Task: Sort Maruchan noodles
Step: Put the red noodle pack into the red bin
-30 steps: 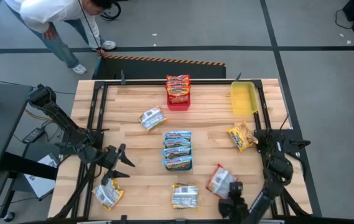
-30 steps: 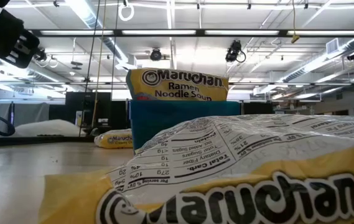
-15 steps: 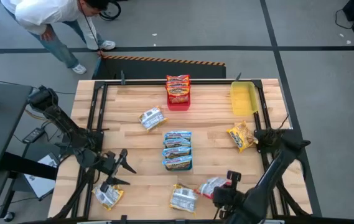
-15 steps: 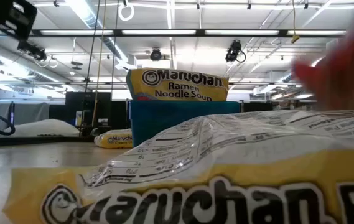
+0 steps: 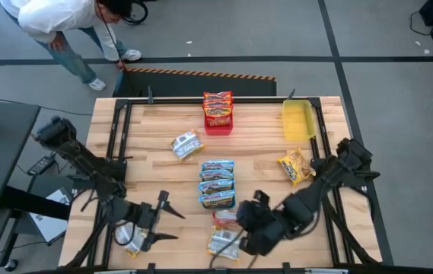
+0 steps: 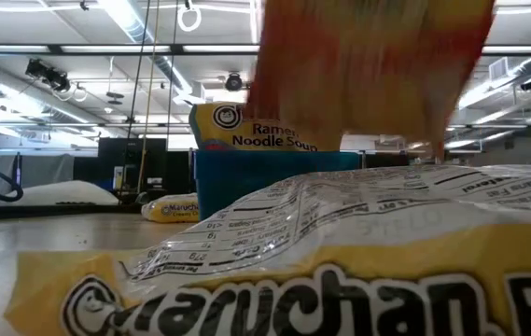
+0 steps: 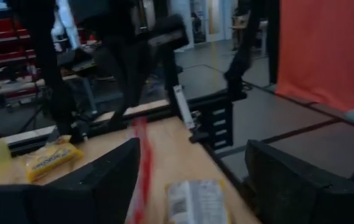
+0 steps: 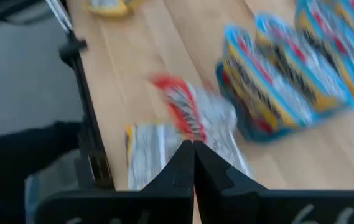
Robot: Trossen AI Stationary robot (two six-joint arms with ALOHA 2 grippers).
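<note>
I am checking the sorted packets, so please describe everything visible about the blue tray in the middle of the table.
The blue tray sits near the centre of the wooden table, seen in the high view. It looks like plain blue plastic with low walls. Four blue-silver Maruchan packets stand in it on edge, in a row, filling it. In the low view its blue wall rises behind a near yellow packet. The right hand, shut on a red-orange packet, is just beside its near end.

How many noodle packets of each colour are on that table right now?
red packets: 3 (2 seen in the red tray, 1 lifted up)
blue packets: 4
yellow packets: 4, all loose on the table
Total: 11
</note>
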